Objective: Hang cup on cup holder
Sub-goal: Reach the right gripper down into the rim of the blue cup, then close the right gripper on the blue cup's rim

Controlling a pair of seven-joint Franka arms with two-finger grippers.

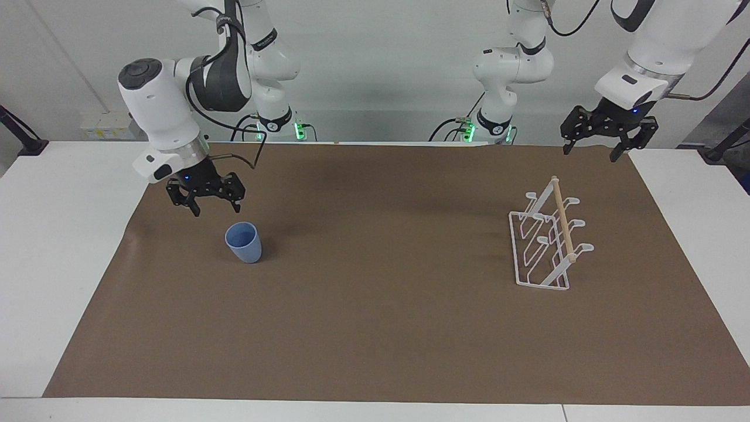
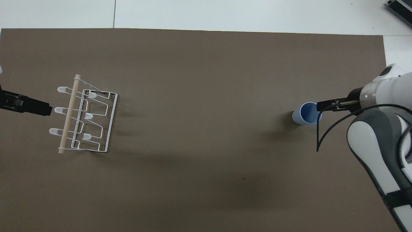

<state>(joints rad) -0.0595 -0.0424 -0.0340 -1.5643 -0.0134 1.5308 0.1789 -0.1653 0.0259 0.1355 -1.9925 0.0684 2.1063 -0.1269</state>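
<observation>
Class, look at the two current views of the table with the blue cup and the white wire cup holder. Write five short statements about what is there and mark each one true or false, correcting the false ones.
1. The cup stands upright on the brown mat. True.
2. The cup already hangs on the cup holder. False: it stands apart, toward the right arm's end of the table.
3. The right gripper grips the cup. False: it is open, above the mat beside the cup, touching nothing.
4. The left gripper is open and holds nothing. True.
5. The cup holder lies tipped over. False: it stands on its base, wooden dowel on top.
</observation>
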